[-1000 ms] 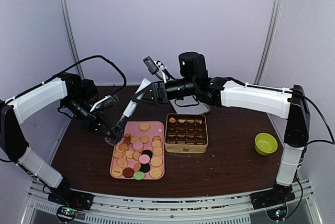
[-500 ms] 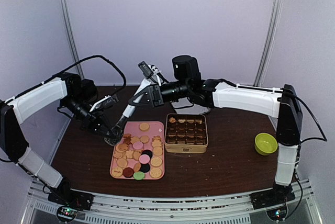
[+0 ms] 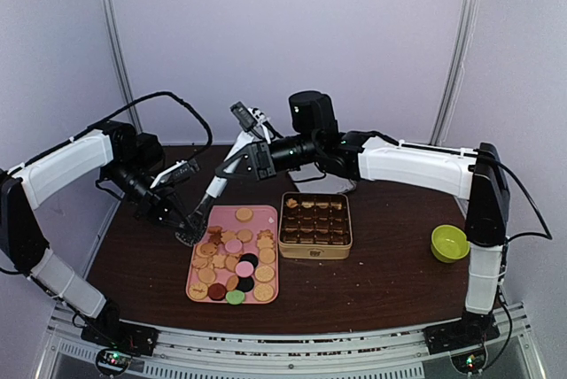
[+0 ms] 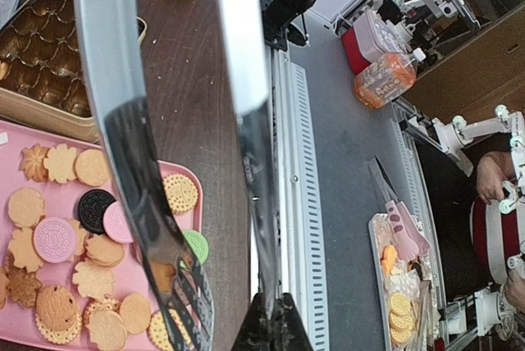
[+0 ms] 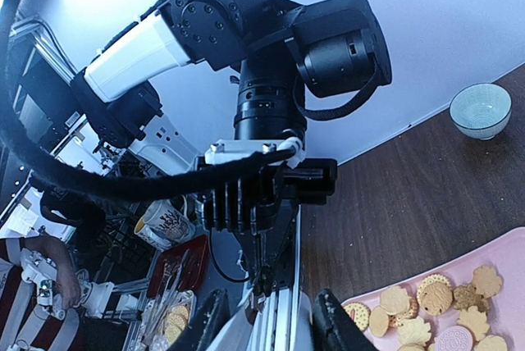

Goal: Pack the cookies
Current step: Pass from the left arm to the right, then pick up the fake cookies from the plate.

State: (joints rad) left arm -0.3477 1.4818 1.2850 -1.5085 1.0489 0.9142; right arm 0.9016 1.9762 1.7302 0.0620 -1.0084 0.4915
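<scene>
Steel tongs [image 3: 217, 186] lean from the tray's far-left corner up toward the right gripper [image 3: 232, 165], much as they did a second ago. What has changed is the right arm: its forearm and black elbow joint have swung a little to the left, bringing the wrist closer over the tongs' upper end. Its fingers [image 5: 209, 323] stand apart on either side of the white handle; whether they touch it I cannot tell. The left gripper [image 3: 188, 235] has not moved. It is clamped tight on the tongs' lower end, just off the tray [image 3: 266, 212].

The cookies [image 3: 232, 259] lie where they were, heaped on the near two-thirds of the pink tray, with one tan round alone near its far edge. A few tan pieces seem to sit in the far row of the tin [image 3: 315, 248], just right of the tray.

The table [image 3: 390, 282] is dark brown wood, with a green bowl [image 3: 450, 243] well off to the right. Pale lilac walls and two metal poles close it in. The left wrist view shows a grey tabletop [image 4: 344, 162] beyond the table edge and an orange bottle [image 4: 381, 80] standing there.
</scene>
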